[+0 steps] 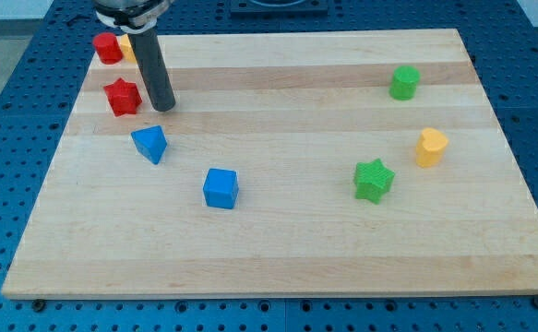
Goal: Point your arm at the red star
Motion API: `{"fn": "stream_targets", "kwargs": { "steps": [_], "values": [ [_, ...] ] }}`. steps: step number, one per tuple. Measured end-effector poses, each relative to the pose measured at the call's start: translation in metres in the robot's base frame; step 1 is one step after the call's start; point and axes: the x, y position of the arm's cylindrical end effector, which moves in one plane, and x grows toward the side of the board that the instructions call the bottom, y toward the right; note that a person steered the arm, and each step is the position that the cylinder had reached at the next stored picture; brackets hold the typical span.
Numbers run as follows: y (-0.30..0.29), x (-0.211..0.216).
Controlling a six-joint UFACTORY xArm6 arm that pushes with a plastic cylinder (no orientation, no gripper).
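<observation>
The red star (122, 96) lies near the wooden board's (287, 231) upper left corner. My tip (163, 108) rests on the board just to the star's right, a small gap apart from it. The dark rod rises from the tip toward the view's top. A red block (107, 47) of unclear shape sits at the top left corner, with a yellow block (128, 49) beside it, partly hidden behind the rod.
A blue triangular block (149, 143) lies below the tip. A blue cube (221, 187) sits lower, toward the middle. At the right are a green cylinder-like block (403, 82), a yellow block (430, 147) and a green star (374, 179).
</observation>
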Motion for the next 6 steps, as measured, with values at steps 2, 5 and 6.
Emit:
{"fn": "stream_targets", "kwargs": {
  "steps": [2, 5, 6],
  "values": [
    [-0.004, 0.002],
    [-0.040, 0.024],
    [-0.050, 0.010]
  ]
}}
